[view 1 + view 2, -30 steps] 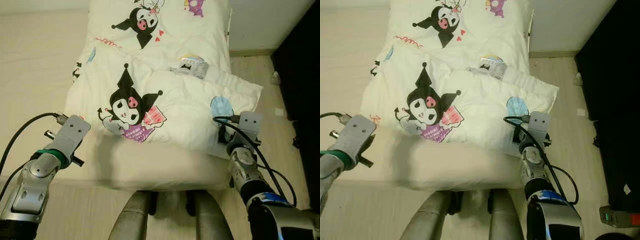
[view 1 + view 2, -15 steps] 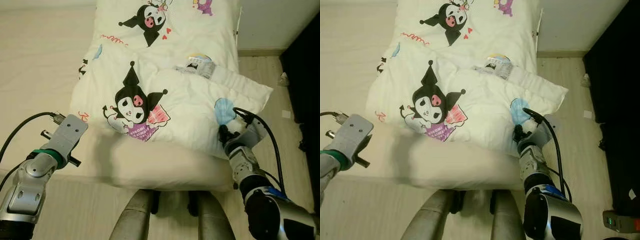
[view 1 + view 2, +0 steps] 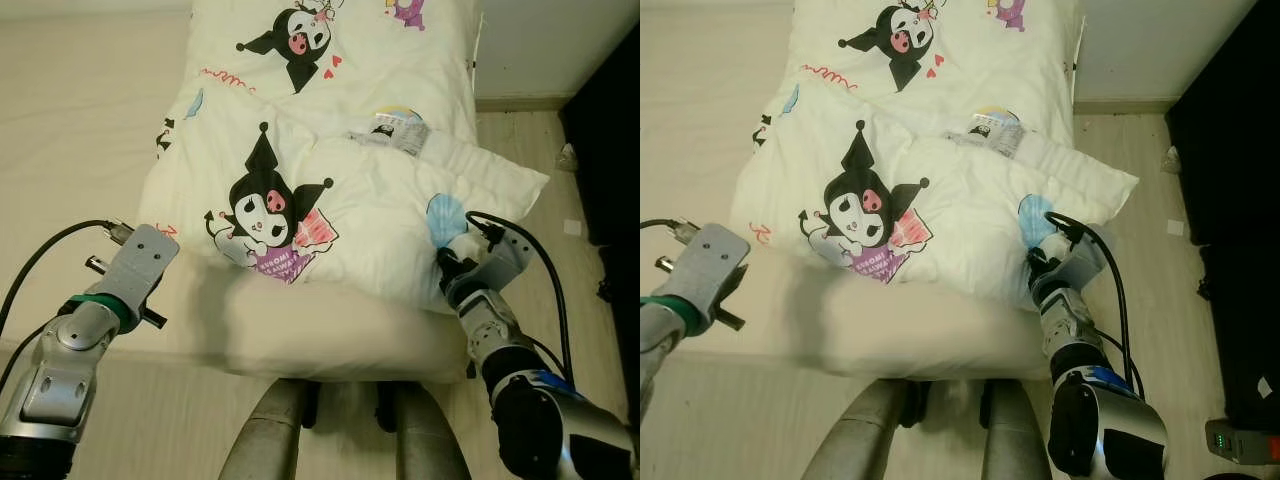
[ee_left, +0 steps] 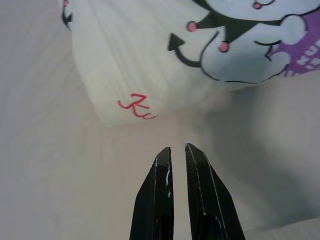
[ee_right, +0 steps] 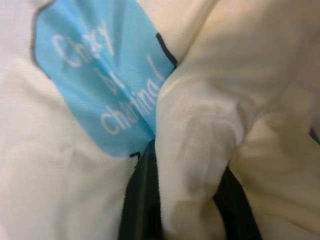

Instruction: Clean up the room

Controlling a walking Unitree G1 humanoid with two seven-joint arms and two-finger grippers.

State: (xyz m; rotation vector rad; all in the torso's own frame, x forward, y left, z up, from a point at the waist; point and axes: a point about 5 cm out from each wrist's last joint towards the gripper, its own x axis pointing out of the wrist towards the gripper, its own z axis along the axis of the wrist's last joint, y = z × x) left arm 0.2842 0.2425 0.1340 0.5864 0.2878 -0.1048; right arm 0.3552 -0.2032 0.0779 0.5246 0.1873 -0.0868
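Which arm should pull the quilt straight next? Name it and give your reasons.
Right. The right gripper is at the quilt's near corner, with a fold of fabric between its fingers in the wrist view. The left gripper hovers, nearly shut, over bare mattress, short of the quilt's edge.

bare mattress [image 3: 80, 130] open on the left, bunched quilt [image 3: 330, 190] blocking right hand [image 3: 1045, 262], seemingly pinching a fold

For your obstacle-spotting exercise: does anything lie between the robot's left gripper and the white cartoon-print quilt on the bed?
Nothing visible does. The left gripper, fingers nearly together, hovers over bare cream mattress facing the white cartoon-print quilt's edge. The right gripper is already pinching a quilt fold.
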